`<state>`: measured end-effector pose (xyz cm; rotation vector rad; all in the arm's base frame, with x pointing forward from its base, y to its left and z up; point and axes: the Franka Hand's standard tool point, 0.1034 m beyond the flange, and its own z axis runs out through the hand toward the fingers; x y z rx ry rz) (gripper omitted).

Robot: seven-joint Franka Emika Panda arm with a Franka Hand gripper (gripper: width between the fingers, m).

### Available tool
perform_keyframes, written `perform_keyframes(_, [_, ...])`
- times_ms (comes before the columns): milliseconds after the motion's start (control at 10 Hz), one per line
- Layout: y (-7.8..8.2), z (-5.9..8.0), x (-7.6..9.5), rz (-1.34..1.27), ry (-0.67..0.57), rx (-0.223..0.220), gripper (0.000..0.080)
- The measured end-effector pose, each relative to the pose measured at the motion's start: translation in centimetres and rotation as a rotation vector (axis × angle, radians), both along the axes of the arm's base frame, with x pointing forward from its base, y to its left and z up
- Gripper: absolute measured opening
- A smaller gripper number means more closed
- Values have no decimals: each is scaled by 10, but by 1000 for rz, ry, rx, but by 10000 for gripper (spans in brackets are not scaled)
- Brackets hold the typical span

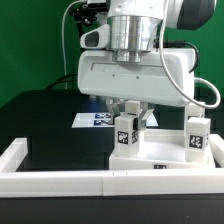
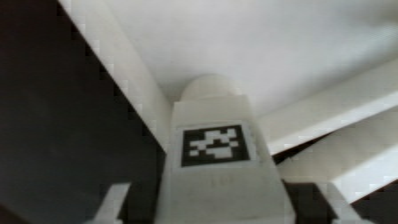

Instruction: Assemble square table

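The arm's large white wrist housing fills the upper middle of the exterior view, and below it the gripper (image 1: 128,113) comes down over a short white leg (image 1: 126,133). The wrist view shows that leg (image 2: 221,150) running up the centre of the frame between the two fingers (image 2: 118,203), which sit close against its sides, so the fingers are closed on the leg. The leg stands upright with its lower end on the square table top (image 1: 160,158), a flat white slab near the front of the black surface (image 1: 45,125). A second leg (image 1: 195,137) stands upright on the top toward the exterior view's right, apart from the held one.

No brand name or readable writing appears anywhere. The only printed marks are black-and-white square tags: some on the marker board, two on the held leg's faces (image 2: 217,144), one on the second leg, and a small one on the top's front edge (image 1: 160,166). Their patterns are too blurred to make out in the exterior view, but the wrist view shows the block pattern of one on the held leg.

Behind the arm, the marker board (image 1: 92,119) lies flat on the surface, its tags partly hidden. A long white rim bar (image 1: 60,182) edges the surface in front.
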<state>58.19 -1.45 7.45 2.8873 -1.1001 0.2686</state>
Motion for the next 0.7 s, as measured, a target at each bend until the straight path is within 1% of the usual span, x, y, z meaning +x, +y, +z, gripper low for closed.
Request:
perform_keyframes(100, [-3, 0, 0, -1, 0, -4, 305])
perform_keyframes(200, [-2, 0, 0, 1, 0, -3, 305])
perform_keyframes(300, [-2, 0, 0, 2, 0, -3, 491])
perform_keyframes(400, [-2, 0, 0, 2, 0, -3, 602])
perform_keyframes(500, [-2, 0, 0, 2, 0, -3, 602])
perform_keyframes(600, [-2, 0, 0, 2, 0, -3, 639])
perform_keyframes(700, [-2, 0, 0, 2, 0, -3, 648])
